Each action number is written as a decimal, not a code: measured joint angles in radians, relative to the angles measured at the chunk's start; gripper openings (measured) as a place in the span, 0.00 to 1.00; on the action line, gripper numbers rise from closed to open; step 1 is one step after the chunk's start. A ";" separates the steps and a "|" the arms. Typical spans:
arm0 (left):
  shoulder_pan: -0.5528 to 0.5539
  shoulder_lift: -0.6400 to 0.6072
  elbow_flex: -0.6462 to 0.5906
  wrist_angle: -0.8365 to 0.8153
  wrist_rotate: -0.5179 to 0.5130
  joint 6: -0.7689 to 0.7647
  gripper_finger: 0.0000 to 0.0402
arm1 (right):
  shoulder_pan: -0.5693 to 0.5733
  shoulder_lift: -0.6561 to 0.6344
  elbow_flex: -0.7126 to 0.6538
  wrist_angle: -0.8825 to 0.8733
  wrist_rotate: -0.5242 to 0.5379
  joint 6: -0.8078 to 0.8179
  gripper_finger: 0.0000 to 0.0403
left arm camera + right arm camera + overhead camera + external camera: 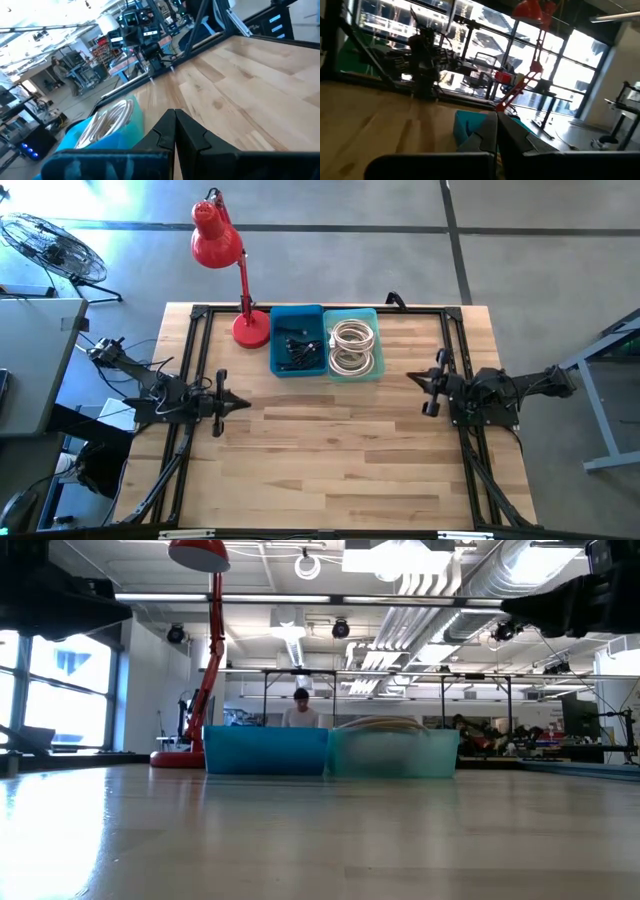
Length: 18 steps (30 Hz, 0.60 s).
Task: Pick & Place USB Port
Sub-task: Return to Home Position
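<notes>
A blue bin at the table's far middle holds several small dark parts; which of them is the USB port I cannot tell. Beside it on the right, a teal bin holds coiled white cables. My left gripper is shut and empty, above the table's left side, pointing right. My right gripper is shut and empty, above the right side, pointing left. The shut fingertips show in the left wrist view and the right wrist view. Both bins stand side by side in the low view.
A red desk lamp stands with its base just left of the blue bin. A black frame runs along the table's far and side edges. Bare wood lies between the arms and toward the near edge. A person is in the room behind.
</notes>
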 joint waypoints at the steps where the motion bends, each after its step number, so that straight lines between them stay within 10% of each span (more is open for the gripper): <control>1: 0.000 0.000 0.000 0.000 0.000 0.001 0.00 | 0.000 0.000 0.000 -0.002 0.023 0.000 0.00; 18: 0.002 0.000 -0.001 -0.006 0.057 0.131 0.00 | 0.000 0.000 0.000 -0.005 0.088 0.000 0.00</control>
